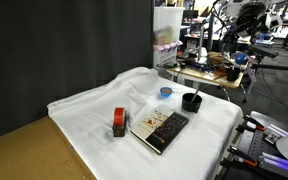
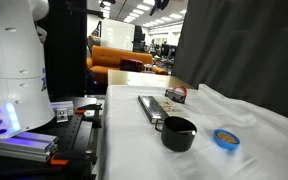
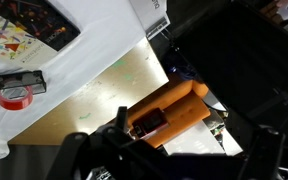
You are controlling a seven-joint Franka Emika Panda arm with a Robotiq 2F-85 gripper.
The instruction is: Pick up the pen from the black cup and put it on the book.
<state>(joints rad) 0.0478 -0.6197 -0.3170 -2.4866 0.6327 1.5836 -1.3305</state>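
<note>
The black cup (image 1: 191, 101) (image 2: 179, 134) stands on the white cloth beside the book (image 1: 161, 128) (image 2: 151, 108) (image 3: 29, 25), which lies flat with its dark, pale-patched cover up. A thin pale stick, the pen (image 2: 193, 132), juts over the cup's rim; its detail is too small to read. My gripper (image 3: 174, 165) appears in the wrist view, as dark fingers (image 3: 76, 150) along the bottom edge. It is open and holds nothing. It hangs high above the table, far from the cup, which the wrist view does not show.
A roll of red tape in a black dispenser (image 1: 119, 122) (image 2: 175, 95) (image 3: 19, 88) sits near the book. A small blue bowl (image 1: 165, 92) (image 2: 225, 138) lies by the cup. An orange sofa stands in the background, beyond the table. The robot's white base (image 2: 14, 70) stands at the table's end.
</note>
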